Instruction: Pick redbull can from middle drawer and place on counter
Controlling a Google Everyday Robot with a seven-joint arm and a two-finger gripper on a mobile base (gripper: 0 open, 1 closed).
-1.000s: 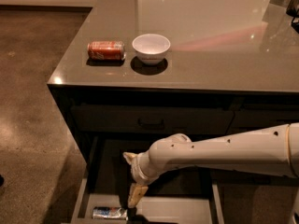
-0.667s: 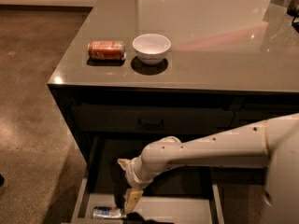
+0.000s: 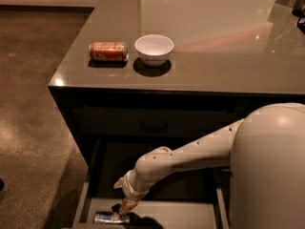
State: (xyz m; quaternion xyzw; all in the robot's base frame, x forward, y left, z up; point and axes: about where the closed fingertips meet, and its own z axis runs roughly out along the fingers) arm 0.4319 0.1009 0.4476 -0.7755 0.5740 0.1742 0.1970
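Silver redbull can [image 3: 110, 217] | middle drawer [image 3: 186, 214] | gripper [image 3: 127, 207] just above, perhaps touching

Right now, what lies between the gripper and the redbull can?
Nothing but shadow: in the camera view the gripper sits just over the right end of the redbull can lying in the middle drawer; contact cannot be told.

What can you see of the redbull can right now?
The redbull can is slim, shiny silver and blue metal, lying on its side on the pale floor of the open middle drawer, toward the drawer's left side as seen, lengthwise left to right. The gripper hangs just above its right end; contact cannot be told.
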